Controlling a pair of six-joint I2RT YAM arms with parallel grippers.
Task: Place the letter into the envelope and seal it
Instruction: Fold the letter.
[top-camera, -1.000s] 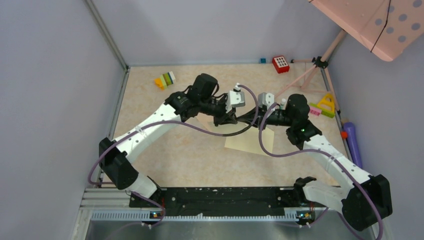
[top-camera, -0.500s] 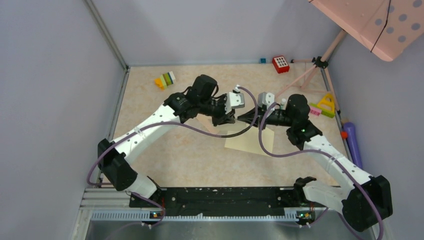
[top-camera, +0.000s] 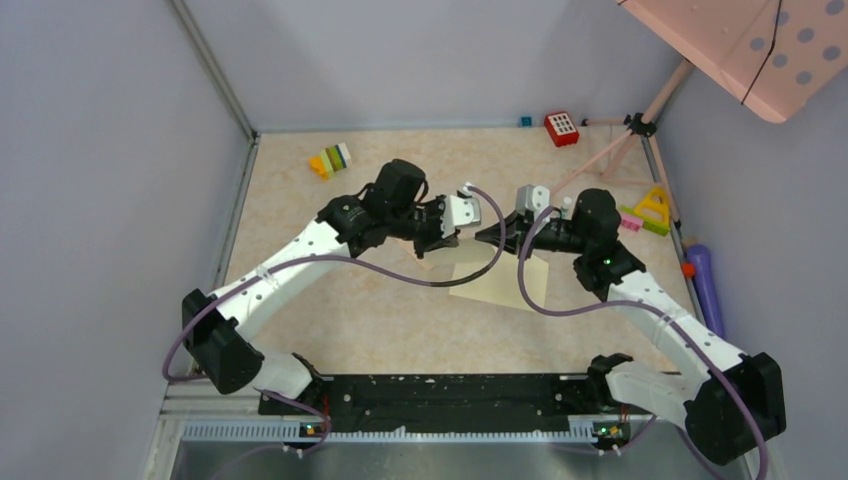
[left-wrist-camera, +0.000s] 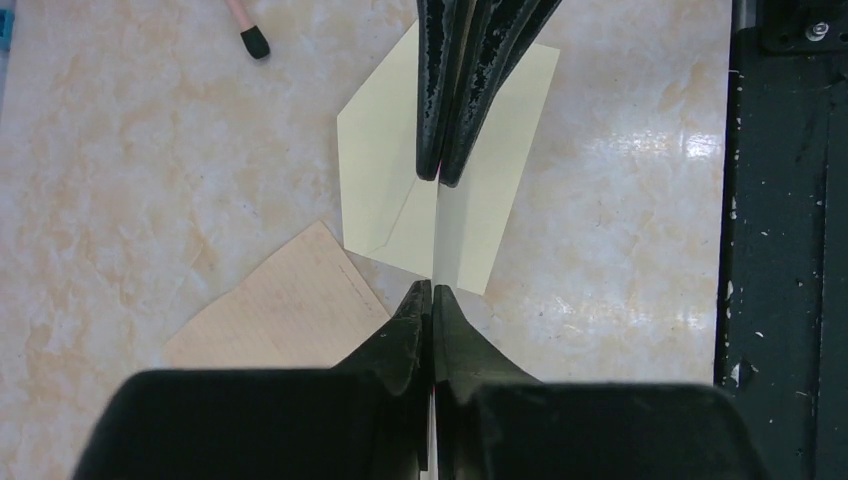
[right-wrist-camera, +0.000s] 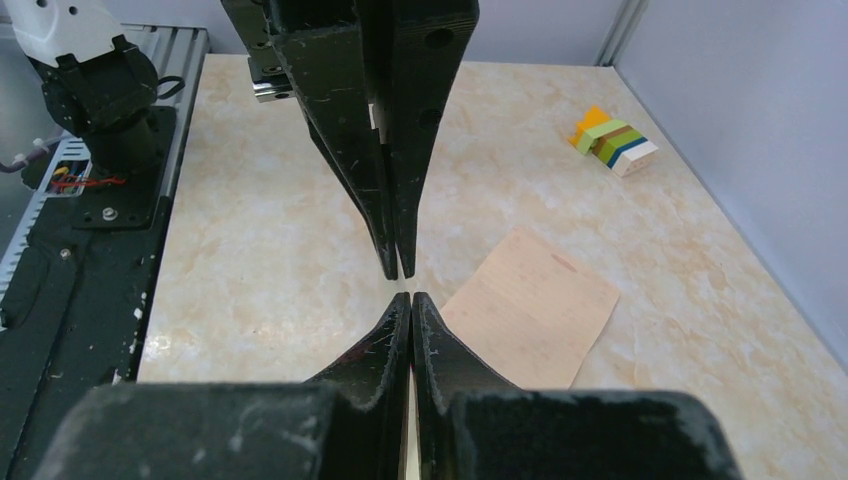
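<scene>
The pale cream envelope (top-camera: 497, 283) lies on the table between the arms and also shows in the left wrist view (left-wrist-camera: 385, 160). The tan letter (left-wrist-camera: 275, 315) lies flat beside it and shows in the right wrist view (right-wrist-camera: 530, 305). My left gripper (top-camera: 447, 232) and right gripper (top-camera: 488, 234) face each other tip to tip high above the envelope. In the left wrist view my own gripper (left-wrist-camera: 432, 290) is shut with a thin pale sheet edge between the jaws. That edge runs on to the right gripper (left-wrist-camera: 440, 175), which looks shut on it too. It appears to be a thin sheet separate from the envelope, edge-on. In the right wrist view my own gripper (right-wrist-camera: 410, 297) is shut on the same pale edge.
A coloured block stack (top-camera: 330, 160) and a red block (top-camera: 561, 128) sit at the back. A pink stand (top-camera: 620, 140), a yellow-green toy (top-camera: 650, 210) and a purple cylinder (top-camera: 705, 285) are on the right. The black base rail (top-camera: 430, 395) runs along the near edge.
My left arm has drawn back to the left, so the two grippers' tips now stand a little apart. The right arm has hardly moved.
</scene>
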